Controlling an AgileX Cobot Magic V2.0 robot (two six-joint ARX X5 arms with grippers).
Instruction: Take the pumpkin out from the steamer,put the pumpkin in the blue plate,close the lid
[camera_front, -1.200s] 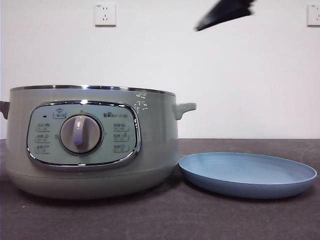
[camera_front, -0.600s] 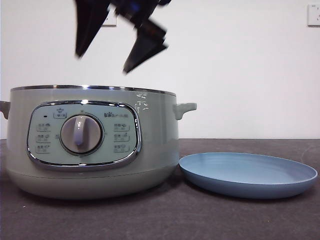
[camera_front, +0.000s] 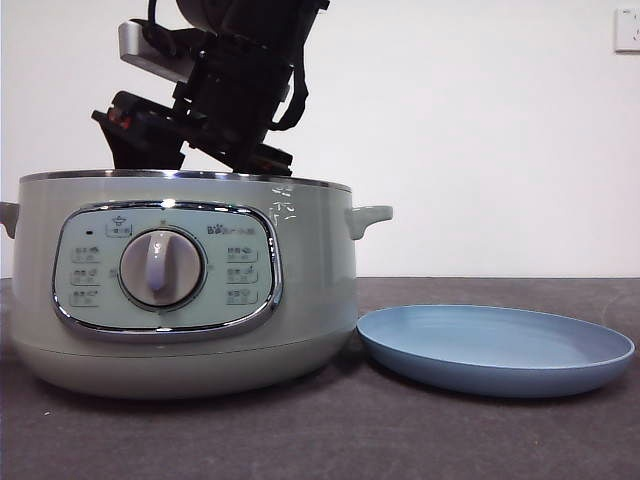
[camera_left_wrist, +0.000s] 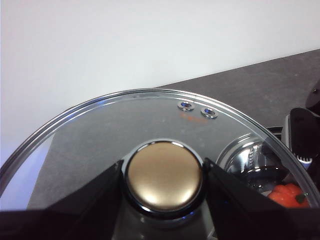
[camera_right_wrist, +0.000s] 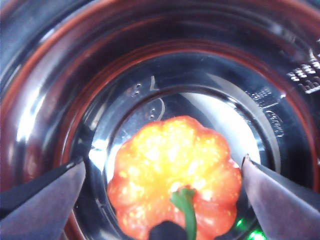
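Straddling the pumpkin (camera_right_wrist: 175, 175) on the steamer (camera_front: 300, 300) floor, the right gripper (camera_right_wrist: 162, 187), jaws wide, could slip on its ribs; the left gripper (camera_left_wrist: 162, 175) clamps the lid (camera_left_wrist: 100, 120) knob.

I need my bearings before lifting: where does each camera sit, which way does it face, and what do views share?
Front view: low at table height, level across steamer and plate; right arm reaches down into the pot.
Left wrist view: on the left arm, above the lid; left gripper shut on its knob.
Right wrist view: inside the pot, facing down at the pumpkin; right gripper open, jaws either side.
Shared: both wrist views show the pumpkin.
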